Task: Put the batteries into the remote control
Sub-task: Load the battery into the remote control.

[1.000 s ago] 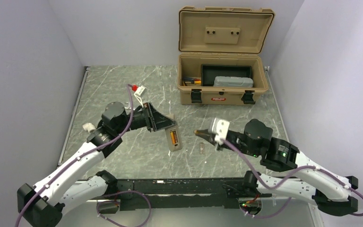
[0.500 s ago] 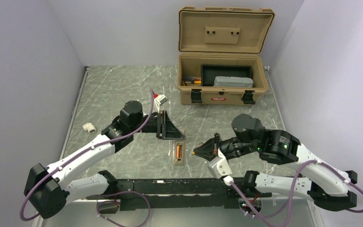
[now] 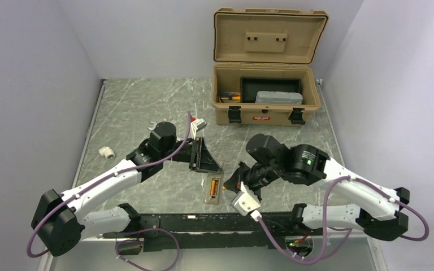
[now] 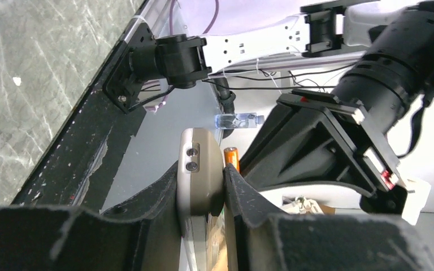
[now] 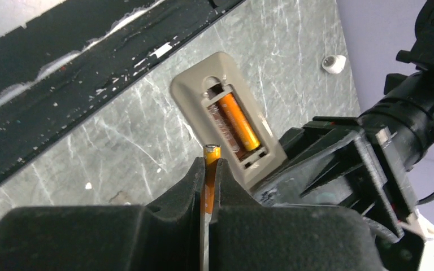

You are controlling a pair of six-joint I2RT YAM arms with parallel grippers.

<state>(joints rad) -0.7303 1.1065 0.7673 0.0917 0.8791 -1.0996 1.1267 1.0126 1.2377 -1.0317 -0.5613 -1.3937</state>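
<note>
The remote control point(image 3: 213, 189) is held up above the table with its battery bay open; one orange battery point(image 3: 214, 185) sits in the bay. My left gripper point(image 3: 208, 165) is shut on the remote's far end, and the left wrist view shows the grey-tan body point(image 4: 200, 169) clamped between both fingers. My right gripper point(image 3: 233, 182) is shut on the second battery point(image 5: 209, 169), holding it by its sides with the tip just short of the remote point(image 5: 226, 113). The loaded battery point(image 5: 238, 121) fills one slot; the slot beside it is dark.
An open tan toolbox point(image 3: 267, 116) stands at the back right. A small white plastic fitting point(image 3: 107, 152) lies at the left and also shows in the right wrist view point(image 5: 334, 63). The black base rail point(image 3: 215, 223) runs along the near edge.
My left gripper has carried the remote toward the near edge and a little right. My right gripper has swung left and down with its battery, closing in on the remote's bay.
</note>
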